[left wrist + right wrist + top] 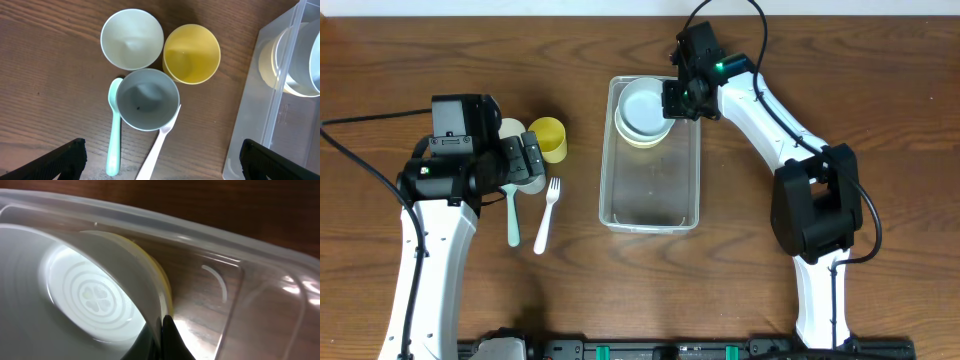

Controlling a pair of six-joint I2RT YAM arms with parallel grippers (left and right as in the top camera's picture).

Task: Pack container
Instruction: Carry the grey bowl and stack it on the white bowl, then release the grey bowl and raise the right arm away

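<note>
Packing partway: right gripper [672, 100] pinches top bowl [642, 105] rim inside container [650, 195]; 3 cups [149, 97], spoon [114, 135], fork [160, 142] wait outside, left gripper [527, 165] spread

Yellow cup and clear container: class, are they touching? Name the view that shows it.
Apart. The overhead view shows a strip of bare wooden table between the yellow cup and the container.

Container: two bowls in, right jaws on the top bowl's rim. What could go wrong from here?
1. The right jaws pinch only the thin rim of the white bowl; pulling away could drag it off the yellow bowl or shift the container.
2. The spoon and fork lie tight beside the grey cup; the open left jaws may knock them when grasping.
</note>
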